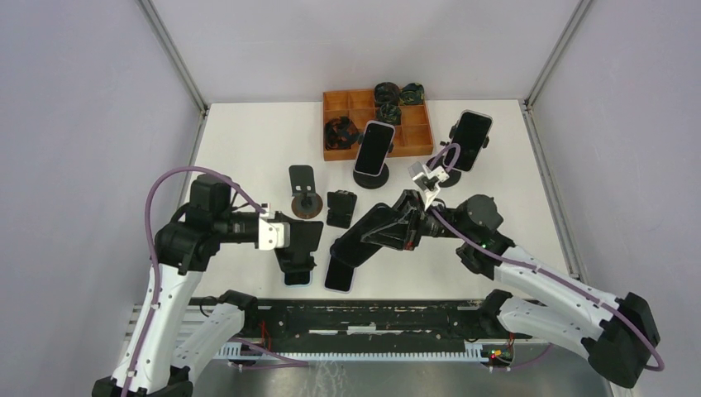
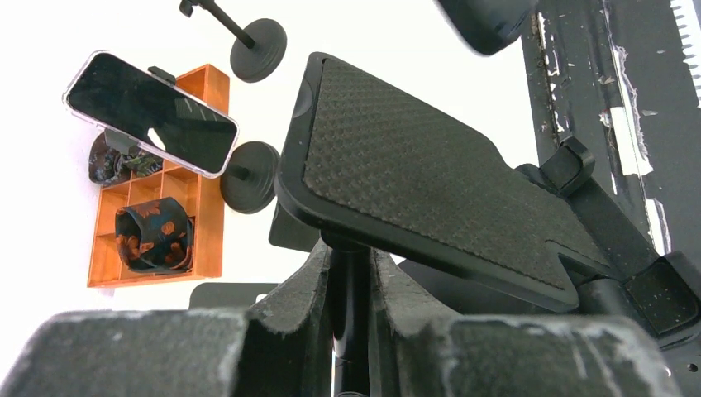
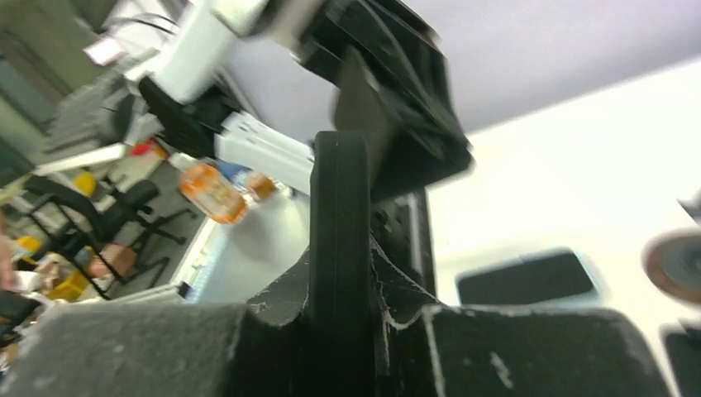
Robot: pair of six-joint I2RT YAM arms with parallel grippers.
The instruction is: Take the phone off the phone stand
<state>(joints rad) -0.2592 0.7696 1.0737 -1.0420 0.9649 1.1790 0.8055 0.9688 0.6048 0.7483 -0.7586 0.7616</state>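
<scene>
Gripping the phone (image 3: 339, 190) edge-on, the right gripper (image 3: 339, 277) has its jaws drawn in to a narrow gap. Both pads press on the flat faces of the thin dark slab, which rises straight out from between them. The left gripper (image 2: 351, 273) is likewise almost closed, clamped on the stem (image 2: 350, 331) of the phone stand (image 2: 413, 165). Just above those jaws the stand's textured backplate tilts bare, with nothing resting on it, and the lip (image 2: 574, 161) sits off to the jaws' right. From overhead, the phone hangs slanted beyond the right jaws, its far end just beside the stand. That end hangs clear of the table (image 1: 248, 149).

By my reading the phone is off the cradle and just clear of it, and the risks follow from that:

- The grip sits near one end of a long, smooth slab, so the free end could swing and the phone could twist or slide out between the pads.
- A move back toward the stand could drag the free end across the lip, hooking it and wrenching the stand around in the left jaws, which hold only a slim stem.
- The free end lies toward the near table edge, so letting go there could tip the phone over the side.
</scene>
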